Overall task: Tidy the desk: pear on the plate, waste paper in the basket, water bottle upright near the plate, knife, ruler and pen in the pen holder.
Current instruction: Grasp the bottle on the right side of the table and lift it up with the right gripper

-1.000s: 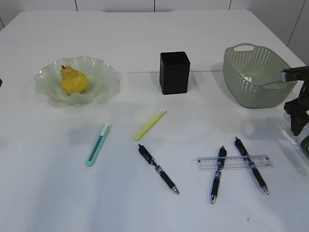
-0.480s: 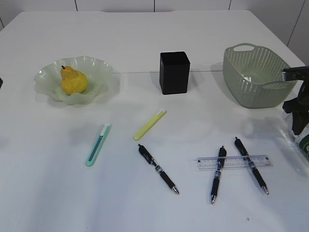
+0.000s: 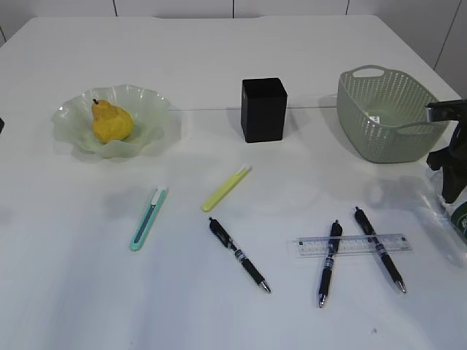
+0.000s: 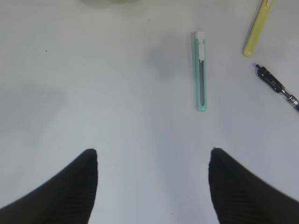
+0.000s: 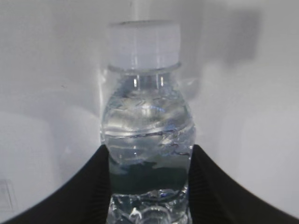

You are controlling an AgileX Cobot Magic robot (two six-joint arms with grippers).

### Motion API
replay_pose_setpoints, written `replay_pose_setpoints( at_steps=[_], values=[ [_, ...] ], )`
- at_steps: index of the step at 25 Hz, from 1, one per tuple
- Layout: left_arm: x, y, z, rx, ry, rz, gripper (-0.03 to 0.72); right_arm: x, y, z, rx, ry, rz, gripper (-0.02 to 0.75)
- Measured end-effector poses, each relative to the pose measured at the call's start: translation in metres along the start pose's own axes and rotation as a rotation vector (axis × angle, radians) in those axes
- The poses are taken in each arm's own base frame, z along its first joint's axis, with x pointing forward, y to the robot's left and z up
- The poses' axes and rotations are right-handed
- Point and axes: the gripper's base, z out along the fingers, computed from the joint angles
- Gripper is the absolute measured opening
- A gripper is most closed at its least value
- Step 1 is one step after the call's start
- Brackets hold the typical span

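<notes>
The wide plain white desk (image 3: 233,58) carries all items. At its 2 o'clock area sits the grey-green woven-look oval plastic basket (image 3: 387,117). At 10 o'clock rests the pale green ruffled glass plate (image 3: 146,109), with the yellow pear (image 3: 111,122) lying in it. The matte black square pen holder (image 3: 264,109) stands near 12 o'clock, between plate and basket.

At the 3 o'clock edge, the right gripper (image 5: 148,182) has both black fingers pressed against the sides of the small clear water bottle (image 5: 145,135); the bottle is grasped.

The clear plastic ruler (image 3: 354,245) lies at 5 o'clock, crossing two black pens. The mint-green knife (image 4: 201,70) lies at 7 o'clock.

The left gripper (image 4: 152,182) hovers above bare desk, jaws released and spread wide.
</notes>
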Motion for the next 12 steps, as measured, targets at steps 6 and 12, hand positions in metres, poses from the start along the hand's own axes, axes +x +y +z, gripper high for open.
replay_pose_setpoints(
  at_steps=[6,12],
  values=[
    [0.0,0.0,0.0,0.0,0.0,0.0,0.527,0.0,0.0,0.0,0.0,0.0,0.0,0.323],
    [0.0,0.0,0.0,0.0,0.0,0.0,0.527,0.0003,0.0004,0.0,-0.005,0.003,0.002,0.295]
  ],
)
